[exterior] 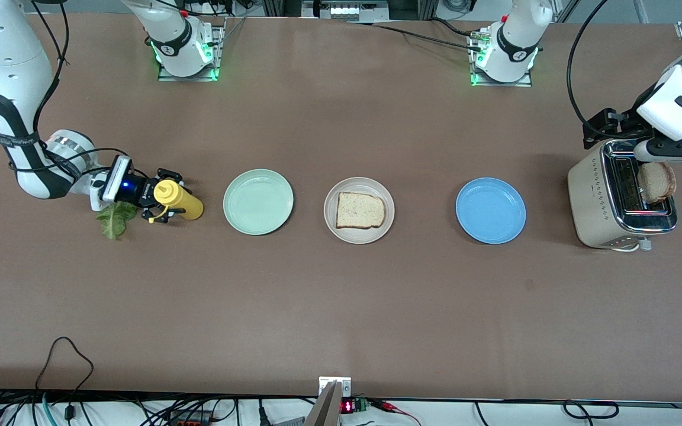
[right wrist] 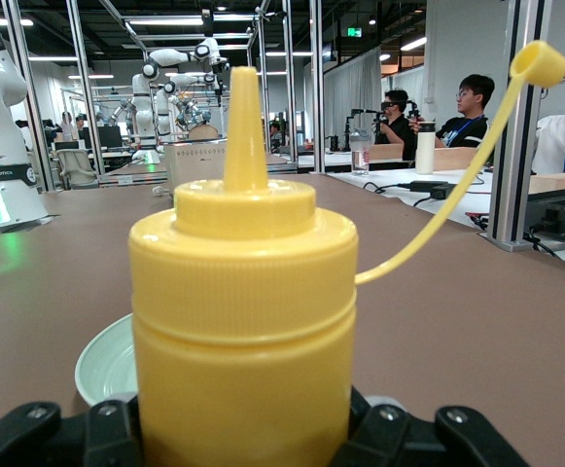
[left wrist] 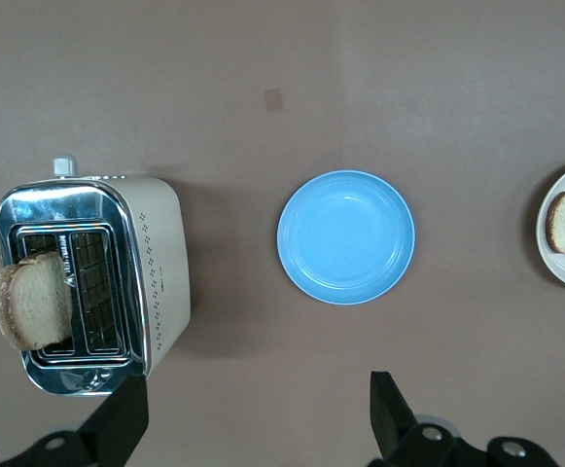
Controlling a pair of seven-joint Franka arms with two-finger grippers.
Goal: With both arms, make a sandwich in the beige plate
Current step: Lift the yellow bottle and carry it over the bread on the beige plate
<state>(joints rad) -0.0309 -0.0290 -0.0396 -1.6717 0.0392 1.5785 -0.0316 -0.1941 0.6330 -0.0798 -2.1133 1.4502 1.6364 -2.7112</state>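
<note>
While one slice of bread (exterior: 360, 210) lies flat on the beige plate (exterior: 332, 228) at mid-table, its rounded top pointing toward the left arm's end, the right gripper (exterior: 164, 201) sits low at the right arm's end with its fingers (right wrist: 389, 433) on either side of a yellow mustard bottle (exterior: 180, 200). Whether they yet clamp it cannot be told. The bottle stands upright on the table, nozzle up, its cap dangling on a strap, just beside the mint-green plate (exterior: 258, 201). A ruffled lettuce leaf (exterior: 115, 218) lies on the table under that arm's wrist, nearer the front camera than the bottle.

At the other end, the left gripper (left wrist: 253, 413) hangs over the table beside the toaster (exterior: 595, 195), jaws spread wide and holding nothing. A second slice (exterior: 657, 182) stands on edge in a toaster slot, leaning out over the rim. The blue plate (exterior: 490, 210) lies between toaster and beige plate.
</note>
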